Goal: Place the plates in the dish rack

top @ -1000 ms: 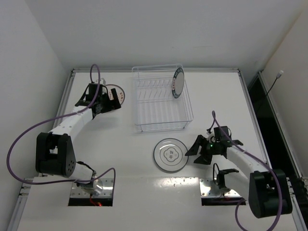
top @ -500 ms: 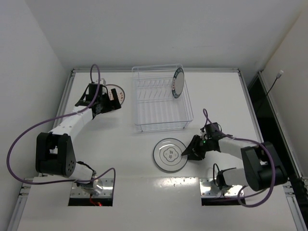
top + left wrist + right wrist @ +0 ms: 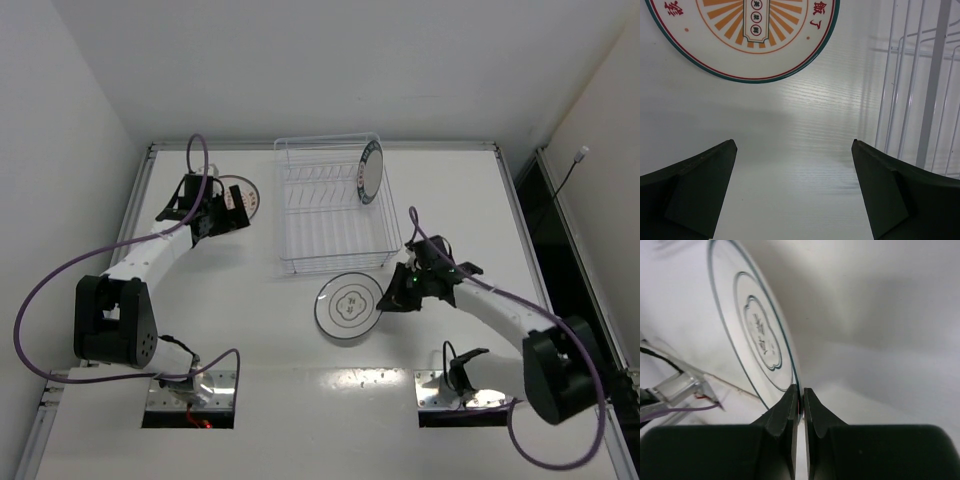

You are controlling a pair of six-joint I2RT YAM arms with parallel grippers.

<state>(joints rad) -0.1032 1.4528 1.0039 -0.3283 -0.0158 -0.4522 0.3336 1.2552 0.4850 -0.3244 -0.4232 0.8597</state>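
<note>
The grey-rimmed plate [image 3: 347, 306] was pinched by its rim in the closed jaws of the right gripper [image 3: 383, 298], over a white table [image 3: 460, 200] between white walls. Only the left wrist view showed us the left gripper [image 3: 795, 185] agape, with the orange plate [image 3: 747, 35] ahead of its jaws. Overhead, the green-rimmed plate [image 3: 368, 171] stood in the dish rack [image 3: 335, 235].

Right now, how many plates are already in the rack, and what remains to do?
Done: one green-rimmed plate stands upright in the dish rack. In hand: the right gripper is shut on the rim of the grey-rimmed plate, just outside the rack. Left: that plate must go in, and the orange plate lies flat on the table near the open left gripper, not gripped.
</note>
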